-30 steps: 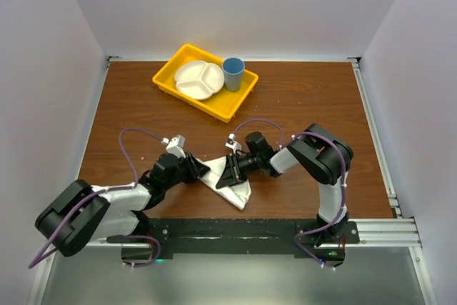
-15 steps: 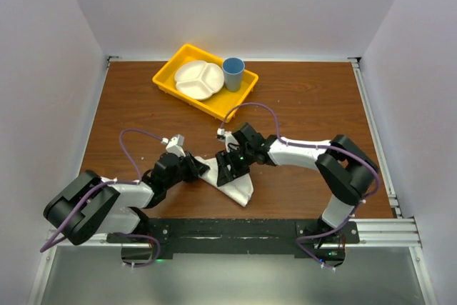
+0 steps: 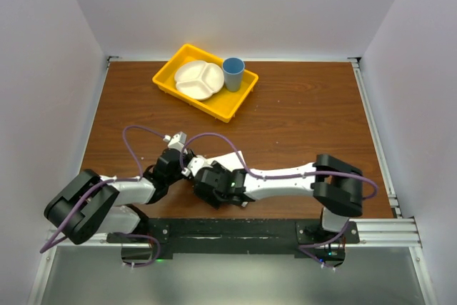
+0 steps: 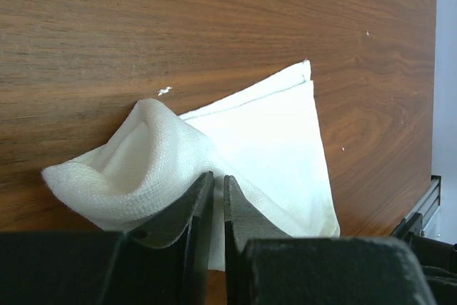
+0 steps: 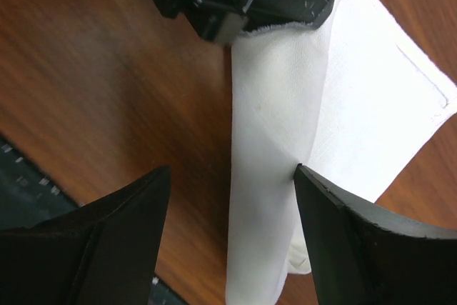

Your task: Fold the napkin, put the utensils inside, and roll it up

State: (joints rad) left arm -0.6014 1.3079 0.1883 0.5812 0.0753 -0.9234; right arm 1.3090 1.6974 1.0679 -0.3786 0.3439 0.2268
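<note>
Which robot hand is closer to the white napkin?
Left. The left gripper is pinching a bunched edge of the napkin, so it touches it. The right gripper hangs open just above the cloth, not gripping it.

You're running a robotics lab test cell. A brown wood-grain surface (image 3: 300, 105) is boxed on three sides by plain white panels (image 3: 235, 5). A black mounting plate (image 3: 228, 232) and an aluminium rail (image 3: 385, 230) run along the surface's near edge. Purple cables (image 3: 136, 141) loop above it. Towards its far edge sits a yellow plastic tray (image 3: 189, 101) holding a white divided plate (image 3: 198, 78) and a blue cup (image 3: 233, 73).
</note>
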